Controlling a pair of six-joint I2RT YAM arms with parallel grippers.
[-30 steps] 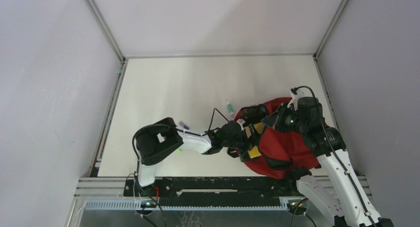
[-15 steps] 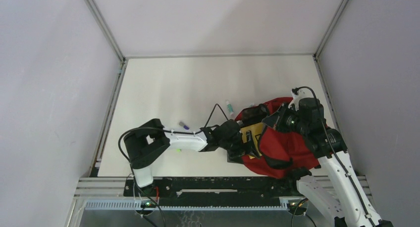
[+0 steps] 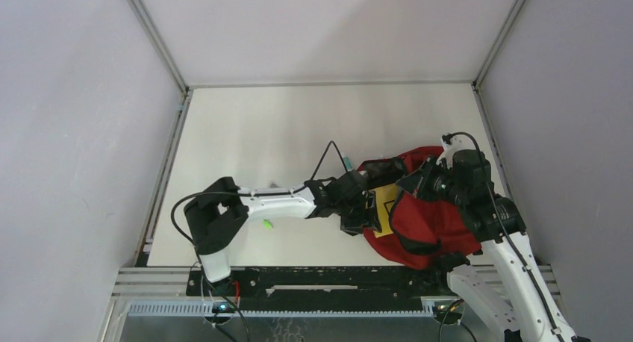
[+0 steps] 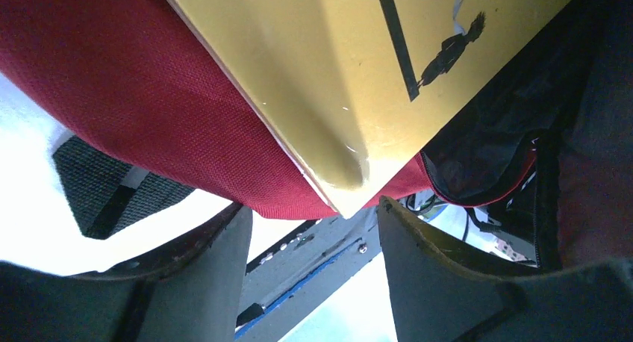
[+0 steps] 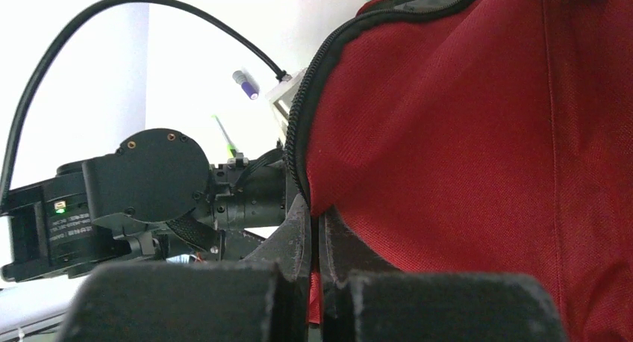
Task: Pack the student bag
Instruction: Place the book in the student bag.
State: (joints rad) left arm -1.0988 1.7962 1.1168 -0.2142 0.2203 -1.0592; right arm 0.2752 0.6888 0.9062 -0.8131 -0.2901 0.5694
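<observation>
The student bag (image 3: 437,219) is a red backpack lying at the right near edge of the table. My right gripper (image 5: 313,234) is shut on the red fabric by the bag's black zipper edge (image 5: 298,133), holding the mouth up. A yellow book (image 3: 384,206) sticks out of that mouth. In the left wrist view the yellow book (image 4: 351,81) lies over the bag's red fabric (image 4: 142,88), its corner just beyond my left gripper (image 4: 313,207). That gripper is open with nothing between its fingers (image 4: 418,260).
A green pen (image 3: 266,224) lies on the table under my left arm. A purple-capped marker (image 5: 245,84) and a teal item (image 3: 348,163) lie left of the bag. A black strap (image 4: 104,181) rests on the table. The rail (image 3: 298,278) runs along the near edge.
My left arm has drawn back a little left from the bag mouth. The yellow book has shifted deeper under the red flap. The right arm has held still.
</observation>
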